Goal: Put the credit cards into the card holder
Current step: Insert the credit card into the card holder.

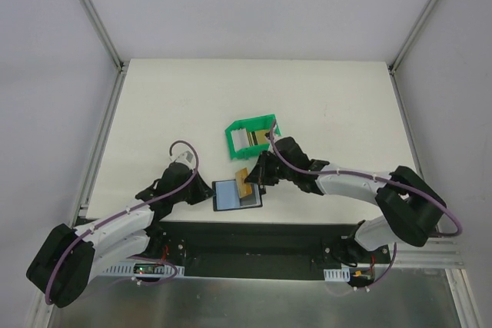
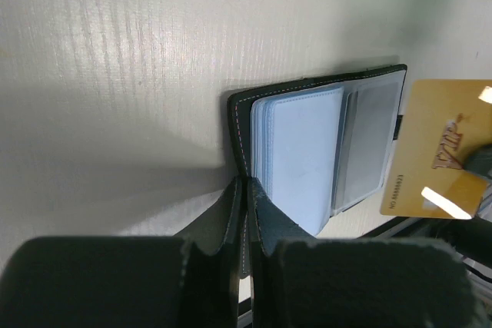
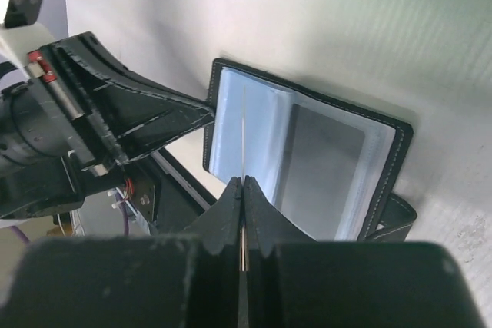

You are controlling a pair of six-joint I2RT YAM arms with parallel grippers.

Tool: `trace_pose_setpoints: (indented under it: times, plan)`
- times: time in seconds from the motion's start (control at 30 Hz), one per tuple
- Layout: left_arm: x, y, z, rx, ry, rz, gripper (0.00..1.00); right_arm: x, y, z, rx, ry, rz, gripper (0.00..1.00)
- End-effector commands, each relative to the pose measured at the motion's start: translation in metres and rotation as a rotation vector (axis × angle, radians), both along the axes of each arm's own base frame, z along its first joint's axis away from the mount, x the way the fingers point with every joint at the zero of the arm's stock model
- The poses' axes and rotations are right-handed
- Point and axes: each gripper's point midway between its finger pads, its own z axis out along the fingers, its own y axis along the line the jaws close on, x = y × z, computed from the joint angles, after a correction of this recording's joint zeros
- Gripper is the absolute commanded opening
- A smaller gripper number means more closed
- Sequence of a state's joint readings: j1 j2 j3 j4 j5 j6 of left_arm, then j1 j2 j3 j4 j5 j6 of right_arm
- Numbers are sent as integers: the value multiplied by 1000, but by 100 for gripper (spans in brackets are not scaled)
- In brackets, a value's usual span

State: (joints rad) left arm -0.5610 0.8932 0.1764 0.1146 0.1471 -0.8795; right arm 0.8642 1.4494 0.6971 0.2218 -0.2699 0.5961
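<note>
The black card holder [image 1: 233, 194] lies open near the table's front edge, its bluish-grey sleeves up. My left gripper [image 1: 204, 190] is shut on its left cover edge; the left wrist view shows the jaws [image 2: 246, 187] pinching the black cover of the holder [image 2: 307, 151]. My right gripper [image 1: 258, 175] is shut on a gold credit card [image 1: 243, 182] and holds it over the holder's right part. The card [image 2: 440, 160] shows tilted in the left wrist view and edge-on [image 3: 243, 136] in the right wrist view, over the open sleeves [image 3: 307, 155], between the shut fingertips [image 3: 243, 183].
A green open-fronted bin [image 1: 234, 130] stands just behind the holder, with more cards [image 1: 254, 137] inside. The black base rail [image 1: 254, 240] runs along the near table edge. Metal frame posts rise at the table's far corners.
</note>
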Motion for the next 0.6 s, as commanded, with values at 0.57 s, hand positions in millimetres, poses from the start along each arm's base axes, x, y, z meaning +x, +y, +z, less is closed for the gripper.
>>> trace_pose_setpoints:
  times: [0.57]
  plan:
    - [-13, 12, -19, -10, 27, 51, 0, -8, 14, -37, 100, 44, -12, 0]
